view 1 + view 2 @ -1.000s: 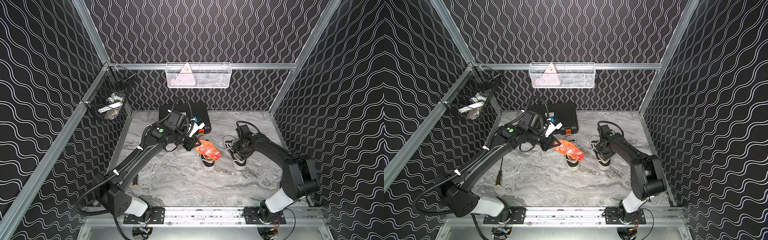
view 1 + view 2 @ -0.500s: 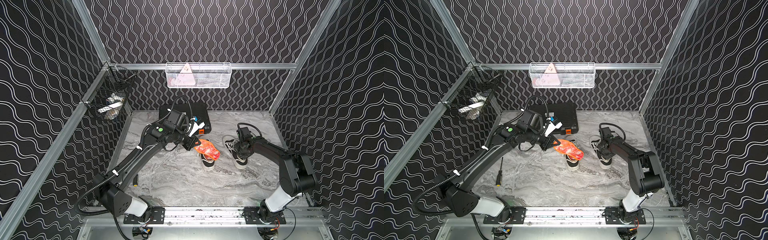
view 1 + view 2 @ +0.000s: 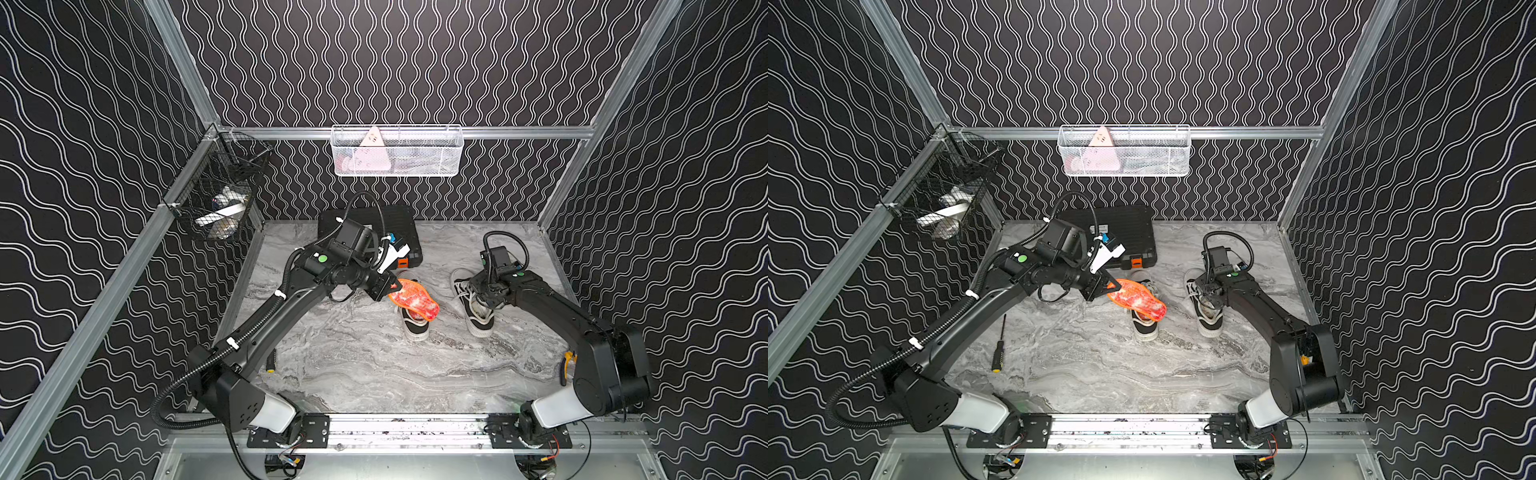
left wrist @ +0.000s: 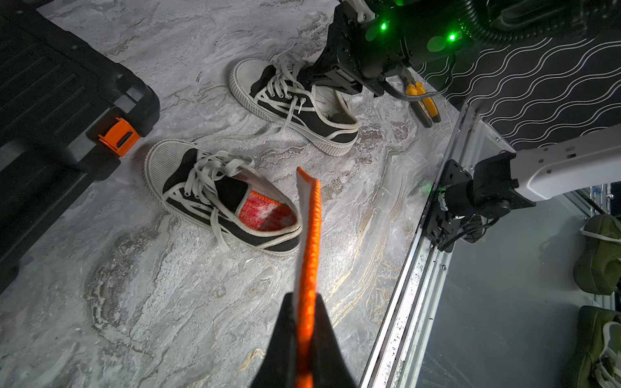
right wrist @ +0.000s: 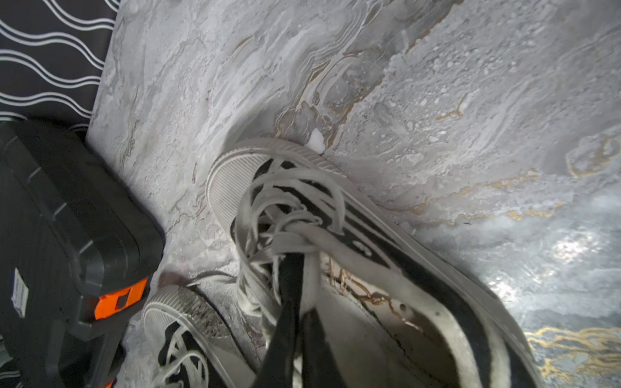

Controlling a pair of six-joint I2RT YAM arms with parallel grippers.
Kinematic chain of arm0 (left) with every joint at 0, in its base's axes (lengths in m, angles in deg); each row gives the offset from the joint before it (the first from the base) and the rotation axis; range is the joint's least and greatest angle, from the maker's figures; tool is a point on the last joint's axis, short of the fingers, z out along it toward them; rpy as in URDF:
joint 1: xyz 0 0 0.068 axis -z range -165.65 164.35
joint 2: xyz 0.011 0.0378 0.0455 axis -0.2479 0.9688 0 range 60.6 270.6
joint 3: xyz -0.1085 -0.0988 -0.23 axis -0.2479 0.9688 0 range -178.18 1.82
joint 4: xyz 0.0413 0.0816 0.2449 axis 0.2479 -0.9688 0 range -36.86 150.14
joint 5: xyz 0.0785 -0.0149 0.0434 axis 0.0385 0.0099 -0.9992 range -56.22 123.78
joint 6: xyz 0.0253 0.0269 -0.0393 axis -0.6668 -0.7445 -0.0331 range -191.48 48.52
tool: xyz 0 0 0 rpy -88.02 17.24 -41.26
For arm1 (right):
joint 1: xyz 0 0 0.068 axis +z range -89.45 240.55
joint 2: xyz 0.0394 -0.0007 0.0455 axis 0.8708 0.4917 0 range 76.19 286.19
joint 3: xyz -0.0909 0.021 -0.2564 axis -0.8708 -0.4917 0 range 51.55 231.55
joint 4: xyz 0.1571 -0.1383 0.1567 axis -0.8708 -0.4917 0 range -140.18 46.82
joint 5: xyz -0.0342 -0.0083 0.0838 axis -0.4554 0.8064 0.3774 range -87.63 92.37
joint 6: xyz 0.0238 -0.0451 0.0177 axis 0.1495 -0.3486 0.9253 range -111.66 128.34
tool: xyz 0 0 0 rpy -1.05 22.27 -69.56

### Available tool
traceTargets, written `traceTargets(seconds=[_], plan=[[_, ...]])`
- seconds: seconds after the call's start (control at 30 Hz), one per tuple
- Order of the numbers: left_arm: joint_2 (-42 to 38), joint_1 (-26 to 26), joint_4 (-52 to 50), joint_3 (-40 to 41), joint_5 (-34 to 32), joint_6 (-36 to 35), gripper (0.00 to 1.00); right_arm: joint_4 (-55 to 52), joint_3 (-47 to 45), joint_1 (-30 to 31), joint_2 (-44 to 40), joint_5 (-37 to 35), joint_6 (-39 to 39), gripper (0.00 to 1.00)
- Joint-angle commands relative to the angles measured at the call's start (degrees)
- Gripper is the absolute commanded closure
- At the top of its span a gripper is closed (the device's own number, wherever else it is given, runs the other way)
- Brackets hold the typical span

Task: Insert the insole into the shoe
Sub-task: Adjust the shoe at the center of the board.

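Left gripper (image 3: 388, 286) is pinching the orange insole (image 3: 417, 300) by one end and holding it edge-on in the air over the lined shoe (image 4: 215, 201), which is already showing a red insole inside. The empty shoe (image 3: 478, 318) is sitting just to the right. The right gripper (image 5: 297, 315) is clamped on its tongue (image 5: 295, 268), apparently holding the mouth open.

Risks, as judged:
- The thin pinch letting the insole twist or slip.
- The toe end snagging on loose laces.
- The tongue slipping free and closing the opening.
- The arms crowding each other between the shoes.

Room: the toolbox (image 3: 399, 226) is hemming in the back. Bare table (image 3: 365, 365) is lying open in front. The right wall is standing near the empty shoe.
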Motion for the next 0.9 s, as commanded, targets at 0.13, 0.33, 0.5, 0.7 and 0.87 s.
traceTargets(seconds=[0.13,0.33,0.5,0.7,0.87], plan=[[-0.92,0.29,1.53,0.61,0.35,1.51,1.0,-6.27,8.09,5.56,1.77,-0.72,-3.67,0.92],[-1.78,0.6,2.72,2.5,0.44,2.83,1.0,-7.92,9.84,9.11,3.49,1.16,0.35,0.91],[-3.23,1.16,4.09,4.77,1.54,4.74,1.0,-5.62,14.49,9.11,11.38,3.53,-1.17,0.89],[-5.57,1.5,5.75,8.02,1.53,7.08,1.0,-3.89,21.17,10.99,18.16,6.29,-4.3,0.86],[-7.48,1.53,8.07,10.78,0.67,9.33,1.0,-4.33,23.2,11.57,19.81,8.43,-5.94,0.74]])
